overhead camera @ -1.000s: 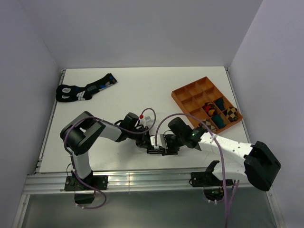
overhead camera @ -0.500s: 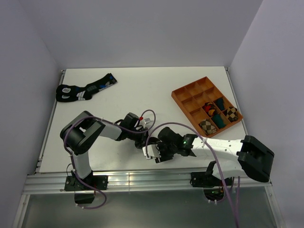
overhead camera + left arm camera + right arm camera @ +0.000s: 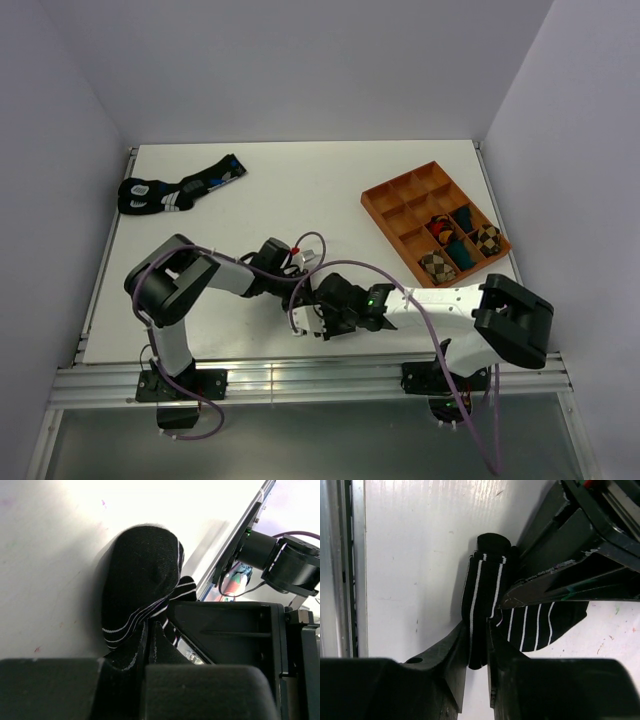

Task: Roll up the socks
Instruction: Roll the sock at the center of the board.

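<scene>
Striped ankle sock [image 3: 142, 580] sits bunched and partly folded on the tabletop [image 3: 300, 190] near the front edge, where the two arms meet. Left gripper [image 3: 149, 647] is clenched on one end of it. Right gripper [image 3: 479, 650] looks pinched on the sock's folded striped edge, though shadow hides the exact contact.

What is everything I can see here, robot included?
table: one, white, beneath everything
tray: one, orange, compartmented, right side of the table
rolled sock bundles: several, brown-checked, teal, or dark with orange, in the tray's nearer compartments
patterned socks: small heap, black with blue and white marks, far left corner
striped ankle sock: one, black with thin white stripes, near edge, middle
left gripper: one, black, shut on the striped ankle sock
right gripper: one, black, shut on the same sock
</scene>
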